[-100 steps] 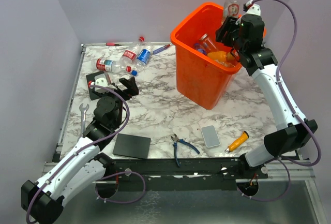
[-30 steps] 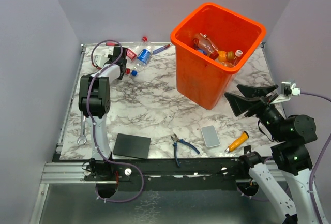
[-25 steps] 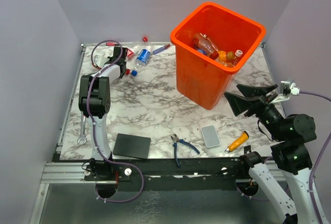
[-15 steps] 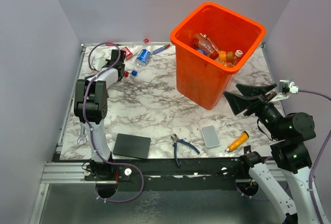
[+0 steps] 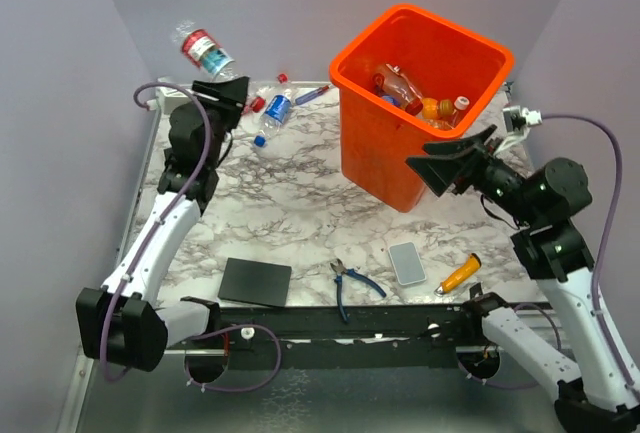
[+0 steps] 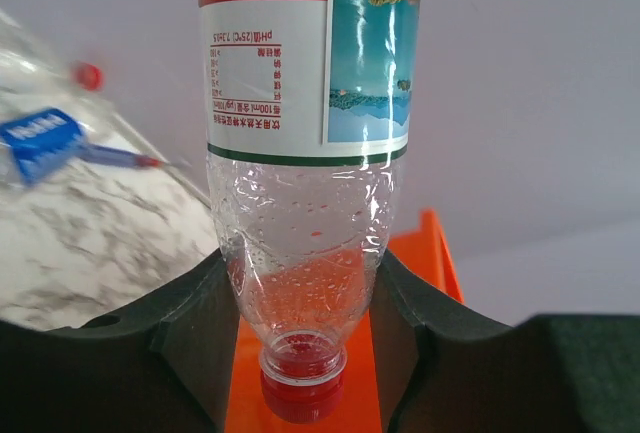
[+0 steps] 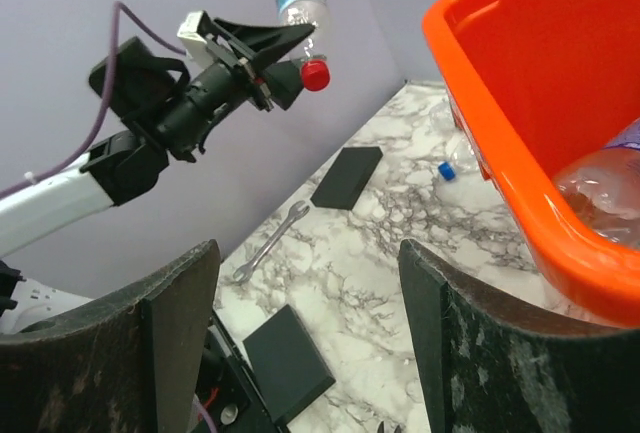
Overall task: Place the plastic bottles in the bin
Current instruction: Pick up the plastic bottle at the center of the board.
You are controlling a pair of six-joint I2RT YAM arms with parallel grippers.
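A clear plastic bottle [image 5: 203,50] with a red label and red cap hangs in the air over the table's back left, cap end down between the fingers of my left gripper [image 5: 222,93], which is shut on it. In the left wrist view the pads press its neck [image 6: 300,283], just above the cap. Two more plastic bottles [image 5: 272,105] lie on the table just right of that gripper. The orange bin [image 5: 385,158] stands at the back right with several bottles [image 5: 400,83] inside. My right gripper [image 5: 450,165] hovers open beside the bin's near right wall, holding nothing.
Along the front edge lie a black pad [image 5: 255,281], blue-handled pliers [image 5: 350,281], a small grey device [image 5: 407,263] and an orange marker-like tool [image 5: 458,273]. A wrench [image 7: 268,241] lies near the left edge. A pen [image 5: 315,91] rests at the back.
My left arm has lifted the red-label bottle off the table into the air. My right arm has moved from over the bin to beside its near right wall.
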